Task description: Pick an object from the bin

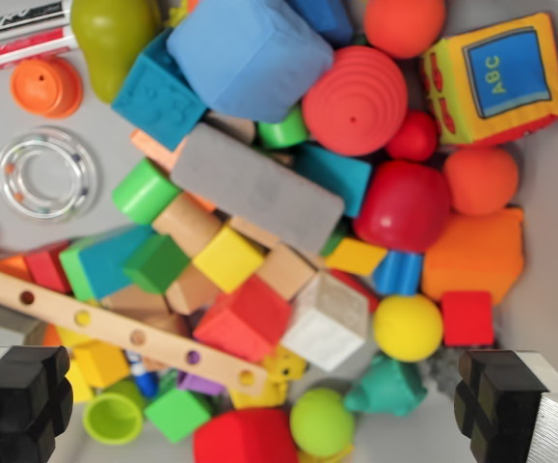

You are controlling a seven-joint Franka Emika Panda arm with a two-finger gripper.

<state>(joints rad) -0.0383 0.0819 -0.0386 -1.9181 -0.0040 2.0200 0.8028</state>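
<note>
I look straight down into a grey bin (548, 251) full of toys. A grey foam block (256, 187) lies in the middle over wooden and coloured cubes. Around it are a large blue foam cube (250, 53), a red ribbed dome (355, 100), a red ball (403, 205), a yellow ball (408, 328) and a white cube (326, 321). My gripper (259, 410) hangs above the pile's near edge, open, with nothing between its black fingertips (23, 400) (495, 397). A green ball (321, 422) and a red block (245, 437) sit below the gap.
A soft ABC cube (495, 77) is at the top right, an orange foam piece (474, 253) under it. A clear ring (46, 174), an orange cap (45, 87), markers (18, 34) and a green pear (115, 39) lie on the left. A holed wooden strip (115, 328) crosses the lower left.
</note>
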